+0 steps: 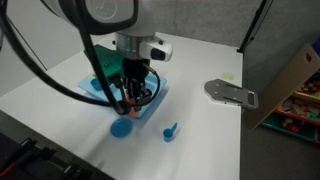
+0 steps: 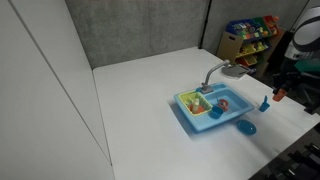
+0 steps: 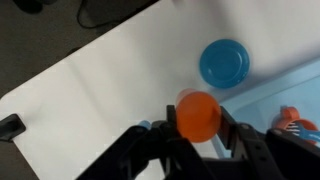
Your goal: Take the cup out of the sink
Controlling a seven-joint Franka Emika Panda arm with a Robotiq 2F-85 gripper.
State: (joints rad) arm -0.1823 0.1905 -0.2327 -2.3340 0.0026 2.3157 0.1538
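My gripper [image 3: 198, 122] is shut on the small orange-red cup [image 3: 198, 115], with a finger on each side of it. In an exterior view the gripper [image 1: 130, 98] hangs over the front edge of the light-blue toy sink [image 1: 100, 88], with the cup [image 1: 128, 103] at its tip, lifted off the sink. The sink's corner shows at the right in the wrist view [image 3: 305, 85]. It also shows in the other exterior view [image 2: 190, 118], where the cup [image 2: 280, 96] is held to its right.
A flat round blue plate [image 1: 122, 128] [image 3: 224, 63] lies on the white table in front of the sink. A small blue scoop [image 1: 170, 131] lies beside it. A grey flat metal plate [image 1: 230, 92] lies further off. Other orange toys [image 2: 224, 103] sit in the sink.
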